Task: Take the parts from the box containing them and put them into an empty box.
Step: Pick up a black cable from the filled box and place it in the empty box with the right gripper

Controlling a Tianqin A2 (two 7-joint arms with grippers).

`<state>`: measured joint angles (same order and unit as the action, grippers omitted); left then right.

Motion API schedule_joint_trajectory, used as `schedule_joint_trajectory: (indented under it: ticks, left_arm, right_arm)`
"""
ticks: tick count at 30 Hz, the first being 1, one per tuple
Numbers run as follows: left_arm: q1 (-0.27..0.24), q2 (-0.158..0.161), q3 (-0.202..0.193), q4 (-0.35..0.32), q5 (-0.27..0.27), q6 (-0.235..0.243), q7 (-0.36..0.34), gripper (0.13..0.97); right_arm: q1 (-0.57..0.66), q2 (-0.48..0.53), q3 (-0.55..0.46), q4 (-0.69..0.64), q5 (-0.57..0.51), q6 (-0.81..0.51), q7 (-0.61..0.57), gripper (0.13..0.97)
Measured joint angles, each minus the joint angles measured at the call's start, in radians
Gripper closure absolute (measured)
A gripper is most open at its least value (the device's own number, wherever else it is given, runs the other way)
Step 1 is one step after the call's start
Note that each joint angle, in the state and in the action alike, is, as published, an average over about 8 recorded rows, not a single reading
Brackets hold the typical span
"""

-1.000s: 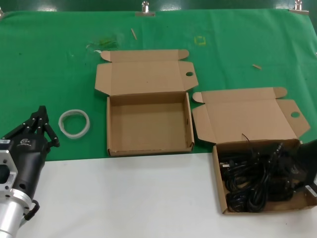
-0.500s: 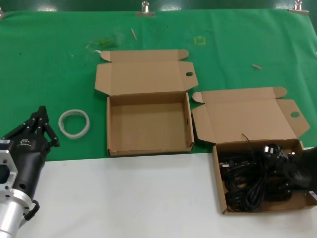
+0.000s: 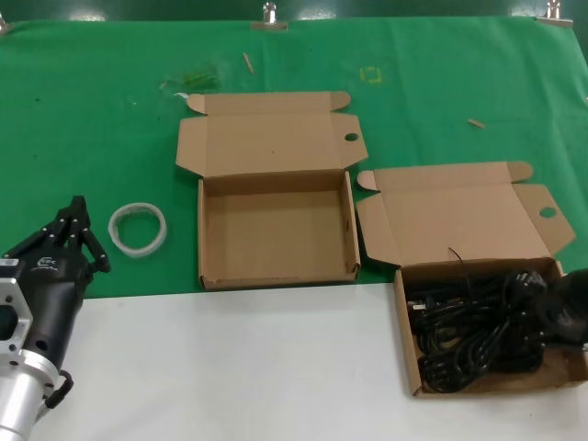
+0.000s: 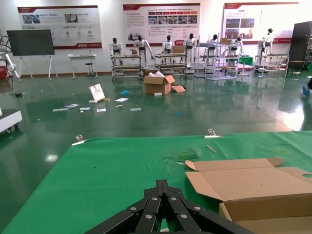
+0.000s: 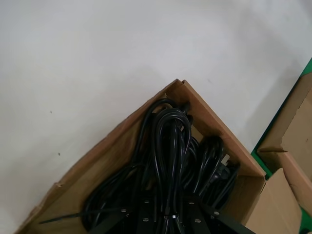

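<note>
The right gripper (image 3: pixel 571 310) is down at the far right end of the box of cords (image 3: pixel 409 367), its dark body overlapping the box's right wall, and its fingers (image 5: pixel 146 214) are drawn together on a black cord bundle (image 5: pixel 168 161); in the right wrist view the looped strands run straight into the meeting fingertips. The other cords (image 3: pixel 469 326) lie in a loose tangle filling the tray of that box, plugs showing here and there, and its slanted lid (image 3: pixel 459 216) stands open behind it with a round hole in the right flap. To the left of the box of cords and a little farther back sits the empty box (image 3: pixel 276 225), its tray bare and its squared lid folded back flat on the green cloth (image 3: pixel 92 110). Further left again, well apart from both boxes, a whitish ring (image 3: pixel 138 229) lies on the cloth. The left gripper (image 3: pixel 73 234) hangs just beside that ring, on its far side from the boxes, its fingers closed to a point with nothing in them.
</note>
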<state>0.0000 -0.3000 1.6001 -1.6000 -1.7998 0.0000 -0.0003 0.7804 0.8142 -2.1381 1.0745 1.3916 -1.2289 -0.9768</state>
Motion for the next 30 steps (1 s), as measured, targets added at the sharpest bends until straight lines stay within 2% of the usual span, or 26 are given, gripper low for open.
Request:
schedule_joint_trajectory:
  ticks: [14,22,30]
  left_arm:
    - [0.000,0.000,0.000,0.000,0.000,0.000,0.000,0.957]
    - [0.000,0.000,0.000,0.000,0.000,0.000,0.000,0.957]
    - [0.000,0.000,0.000,0.000,0.000,0.000,0.000,0.957]
  right_arm:
    - [0.062,0.023,-0.007,0.093,-0.027,-0.103,0.265,0.888]
    - [0.132,-0.032,-0.010,0.062,-0.029,-0.124,0.363,0.888]
    - [0.197,-0.132,-0.026,0.000,-0.019,-0.135,0.461,0.888]
